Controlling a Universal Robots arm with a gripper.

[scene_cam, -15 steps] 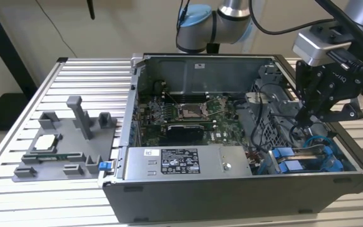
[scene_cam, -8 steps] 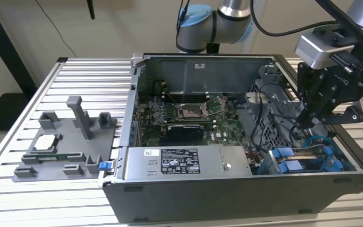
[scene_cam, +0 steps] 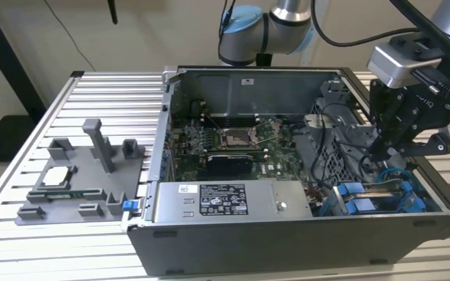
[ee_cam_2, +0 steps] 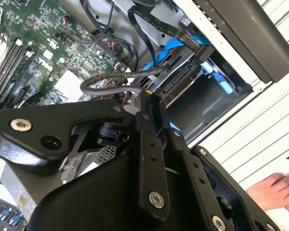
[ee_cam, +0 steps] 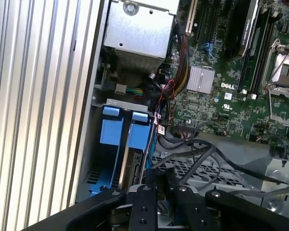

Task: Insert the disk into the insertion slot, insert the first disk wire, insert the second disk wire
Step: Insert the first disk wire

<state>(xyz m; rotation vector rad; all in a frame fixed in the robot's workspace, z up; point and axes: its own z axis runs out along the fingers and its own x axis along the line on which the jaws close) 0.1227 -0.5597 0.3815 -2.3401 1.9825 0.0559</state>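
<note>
disk (scene_cam: pixel 363 203) on edge in the insertion slot (ee_cam: pixel 119 102), end effector (scene_cam: pixel 377 153) low over it

the disk sits in its blue carrier at the lower right of the exterior view. the end effector hangs just above it, near a looped grey wire (ee_cam_2: pixel 106 83); i cannot tell if it is spread or pinching. i judge the disk stiff, rather heavy and sensitive to knocks, best held by the carrier's side rails, not the label face. the wire looks limp and springy, so take it by its hard plug.
</note>
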